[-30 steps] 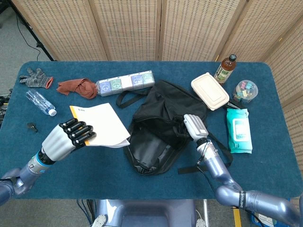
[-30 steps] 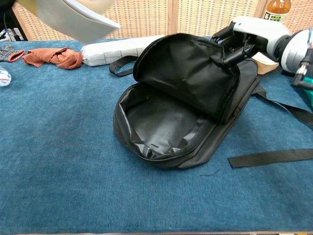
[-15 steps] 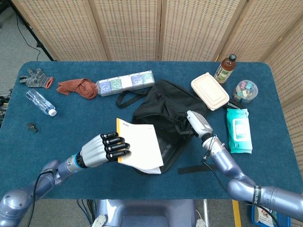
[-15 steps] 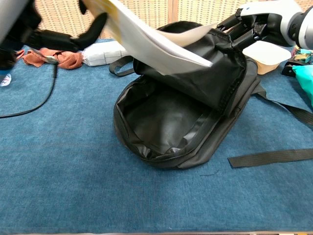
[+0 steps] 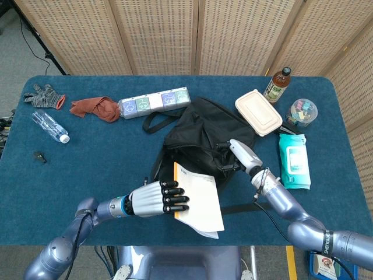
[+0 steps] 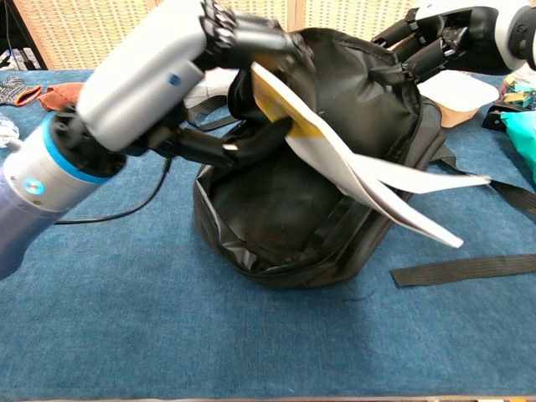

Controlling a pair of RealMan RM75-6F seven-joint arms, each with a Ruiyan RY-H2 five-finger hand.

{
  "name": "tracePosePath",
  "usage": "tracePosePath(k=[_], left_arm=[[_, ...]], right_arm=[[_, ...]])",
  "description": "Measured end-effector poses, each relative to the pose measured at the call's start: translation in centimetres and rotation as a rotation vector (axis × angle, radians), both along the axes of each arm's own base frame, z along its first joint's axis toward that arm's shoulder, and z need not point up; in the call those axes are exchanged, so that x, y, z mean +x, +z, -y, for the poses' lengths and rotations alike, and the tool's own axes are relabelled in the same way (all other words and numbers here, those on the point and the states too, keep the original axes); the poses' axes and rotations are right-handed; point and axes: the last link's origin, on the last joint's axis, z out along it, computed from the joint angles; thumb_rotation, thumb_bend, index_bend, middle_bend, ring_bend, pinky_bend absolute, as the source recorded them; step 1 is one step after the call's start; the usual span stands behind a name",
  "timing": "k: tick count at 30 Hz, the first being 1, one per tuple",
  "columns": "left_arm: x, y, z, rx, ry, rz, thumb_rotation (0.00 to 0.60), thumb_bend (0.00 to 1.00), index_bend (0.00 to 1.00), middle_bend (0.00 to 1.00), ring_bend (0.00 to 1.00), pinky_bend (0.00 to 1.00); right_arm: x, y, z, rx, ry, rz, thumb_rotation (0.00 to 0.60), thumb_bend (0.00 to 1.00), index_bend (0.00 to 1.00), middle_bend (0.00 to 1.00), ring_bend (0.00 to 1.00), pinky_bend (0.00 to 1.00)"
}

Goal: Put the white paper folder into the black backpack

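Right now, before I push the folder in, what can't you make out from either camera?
- Backpack opening: in the head view the white paper folder and left hand cover it.
- Backpack floor: in the chest view the left hand and folder partly hide it.
- Right hand hold on the flap: fingertips hidden by fabric, hand cut by the chest view's edge.
- Folder print: too small.

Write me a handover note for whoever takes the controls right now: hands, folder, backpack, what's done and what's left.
Left hand: grips the white paper folder at its yellow-edged side, in the air above the backpack's mouth.
Right hand: holds the flap of the black backpack up, so the bag lies open on the table.
Done: folder picked up and brought over the opening.
Left: the folder is not inside yet; tilt it down into the compartment, let go, then release the flap.
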Motion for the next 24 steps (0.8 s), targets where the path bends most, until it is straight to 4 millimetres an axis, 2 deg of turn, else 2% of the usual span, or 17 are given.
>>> tracePosePath(k=[9,14,24], left_arm=[[-0.2,-2.1,-0.9,-0.038,0.078,-0.117,0.6,0.48,0.79,0.63,0.56,0.66],[-1.3,-2.9,-1.3,-0.052,0.119,-0.205,0.6,0.47,0.79,0.63,0.56,0.66],[-3.3,-3.0,-1.6,-0.035,0.129,-0.322,0.6,0.45,0.77,0.6,0.56,0.66]], right_arm=[[-0.4,0.8,0.3,-0.002,-0.007,-0.007,0.6,0.56,0.57,0.64,0.48,0.53],[-0.3,1.2,0.6,-0.013,-0.001,-0.018,0.6,0.56,0.57,0.64,0.48,0.53],[-0.3,1.4,0.9,-0.026,-0.003,-0.028,0.6,0.57,0.58,0.64,0.48,0.53]])
